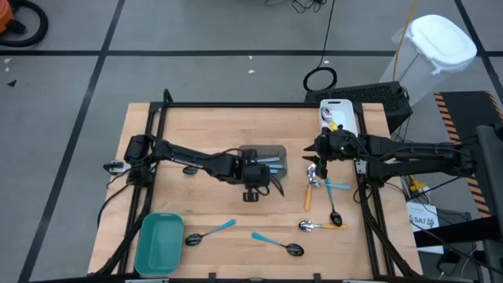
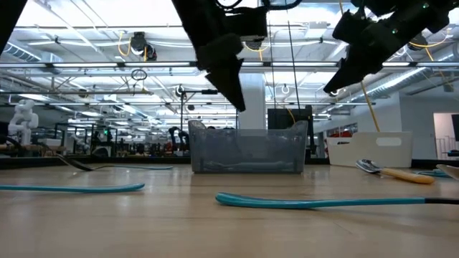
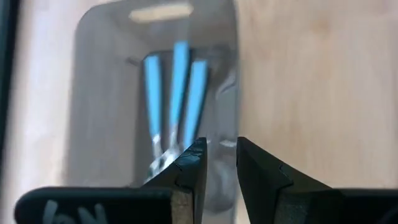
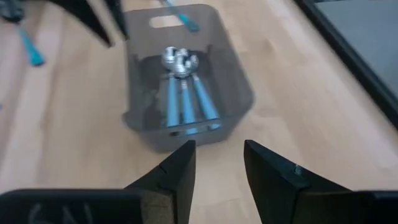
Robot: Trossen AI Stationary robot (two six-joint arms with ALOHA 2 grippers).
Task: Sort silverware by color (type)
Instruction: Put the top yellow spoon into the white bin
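A grey see-through bin (image 1: 271, 155) (image 2: 247, 150) (image 4: 236, 87) sits mid-table and holds three silver spoons with light-blue handles (image 3: 179, 81) (image 4: 183, 99). My left gripper (image 1: 253, 174) (image 3: 221, 152) hangs above the bin's near end, narrowly open and empty. My right gripper (image 1: 318, 157) (image 4: 217, 152) hovers open and empty to the bin's right, above loose spoons. Lying flat on the table are several blue-handled spoons (image 1: 208, 233) (image 1: 277, 243), orange-handled ones (image 1: 309, 192) (image 1: 322, 226) and a dark-bowled spoon (image 1: 334, 208).
A teal tray (image 1: 159, 242) lies at the near left corner. A white bin (image 1: 338, 114) with items in it stands at the far right edge. Bare wood lies between the grey bin and the loose spoons. A black frame borders the table.
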